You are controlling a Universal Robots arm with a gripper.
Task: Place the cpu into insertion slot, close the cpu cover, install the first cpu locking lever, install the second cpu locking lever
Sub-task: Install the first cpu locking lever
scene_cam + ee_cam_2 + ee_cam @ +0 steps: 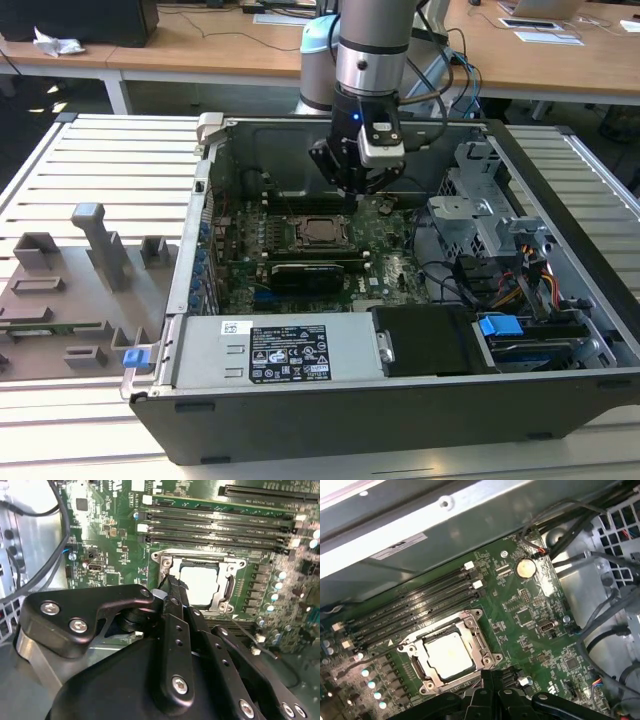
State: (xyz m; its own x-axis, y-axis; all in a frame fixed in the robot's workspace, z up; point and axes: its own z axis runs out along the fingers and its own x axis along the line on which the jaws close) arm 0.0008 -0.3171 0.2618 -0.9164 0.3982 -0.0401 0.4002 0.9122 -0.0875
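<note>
The cpu (pixel 447 650) already sits in the insertion slot (pixel 159 557), near the middle of the green motherboard (pixel 520 595), just beside the bank of long memory slots (pixel 215 522). The cpu cover (pixel 481 639) looks lowered: its silver frame lies flat around the chip, and the pale metal top shows through the window. So the first two steps appear done.

The levers look unfinished. In both wrist views a thin locking lever (pixel 247 632) runs at a slant away from the socket on the side far from the claw, and I judge it not latched. Whether a second lever is down on the side under the claw I cannot tell, because the fingers hide that edge.

The claw (pixel 172 585) is drawn narrow, its black fingers (pixel 177 630) meeting at the tip. It stands at the socket's edge, touching or just above the frame. Nothing shows between the fingers.

The exterior view adds the setting: the open computer case (pixel 200 230) lies on a slatted counter (pixel 100 160), with the arm reaching down into it. The first wrist view adds the coin cell battery (pixel 525 568) and the case wall beyond the memory slots. The second wrist view gives the closest look at the fingertip against the socket rim.
</note>
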